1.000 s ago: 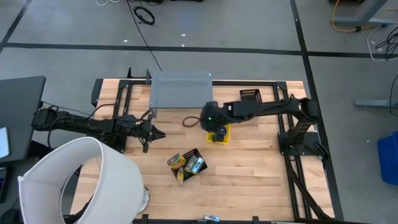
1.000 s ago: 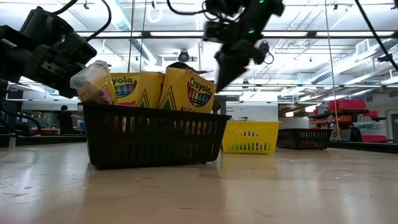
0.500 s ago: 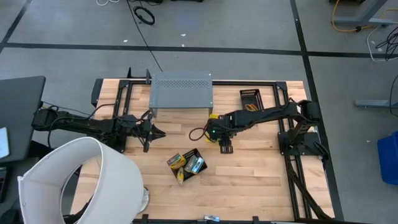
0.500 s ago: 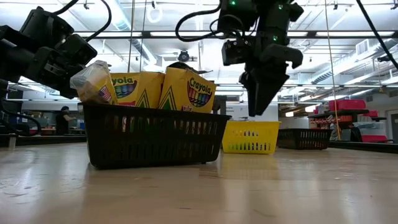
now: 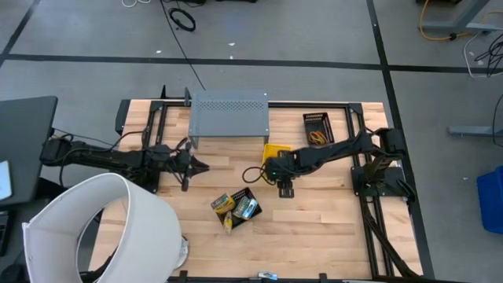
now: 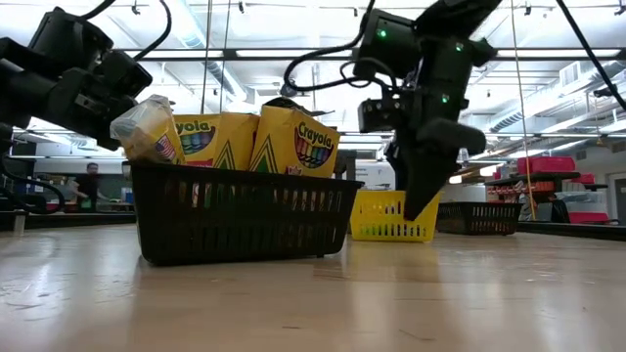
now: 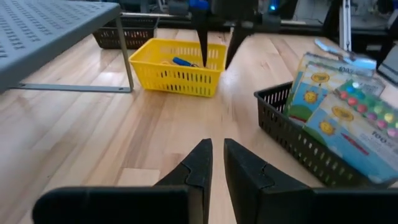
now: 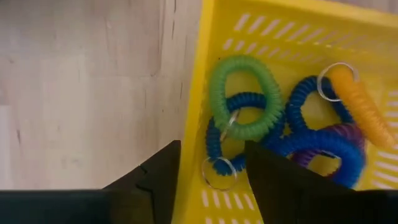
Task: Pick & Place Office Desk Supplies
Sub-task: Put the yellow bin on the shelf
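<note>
Near the middle of the wooden table (image 5: 314, 220), the right gripper (image 5: 284, 187) is hanging low over the edge of the small yellow plastic basket (image 5: 276, 152). Its two dark fingers (image 8: 163, 176) are standing apart and holding nothing. The stretchy coil loops (image 8: 292, 134), green, blue, purple and orange, are lying inside that yellow basket. At about seven o'clock from the yellow basket, the black plastic basket (image 5: 250, 196) is sitting with the yellow-and-green crayon boxes (image 6: 293, 142) and the small packet with many colours (image 7: 354, 124) standing up inside it. Between ten and eleven o'clock from the black basket, the left gripper (image 5: 196, 167) is waiting over the table, near the grey metal shelf (image 5: 229, 115). Its fingers (image 7: 199, 165) are nearly closed, with only a thin gap, and they are holding nothing.
</note>
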Controlling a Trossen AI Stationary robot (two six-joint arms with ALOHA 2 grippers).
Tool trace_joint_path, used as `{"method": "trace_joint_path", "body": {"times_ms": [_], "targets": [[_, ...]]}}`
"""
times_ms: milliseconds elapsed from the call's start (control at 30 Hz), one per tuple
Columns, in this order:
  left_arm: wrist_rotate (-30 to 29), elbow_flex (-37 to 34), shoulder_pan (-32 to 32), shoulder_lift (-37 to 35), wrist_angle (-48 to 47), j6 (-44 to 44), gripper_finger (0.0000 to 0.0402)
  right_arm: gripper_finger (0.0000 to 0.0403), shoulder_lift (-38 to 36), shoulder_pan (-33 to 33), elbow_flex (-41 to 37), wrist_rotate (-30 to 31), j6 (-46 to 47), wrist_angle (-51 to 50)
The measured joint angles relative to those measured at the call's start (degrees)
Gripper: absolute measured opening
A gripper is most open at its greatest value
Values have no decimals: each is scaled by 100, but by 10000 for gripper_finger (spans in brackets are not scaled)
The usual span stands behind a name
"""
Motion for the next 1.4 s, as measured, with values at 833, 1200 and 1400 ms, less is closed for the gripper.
{"method": "trace_joint_path", "body": {"times_ms": [833, 1200, 1400], "targets": [[-1905, 0, -2770, -1173, -485, -68, 8, 4, 0, 791, -309, 157, 401, 259], [-752, -9, -3507, -2413, -1059, 88, 8, 1, -561, 895, -307, 285, 737, 166], [-1177, -9, -3565, -2798, -1480, 159, 8, 1, -1057, 890, -126, 360, 824, -146]]}}
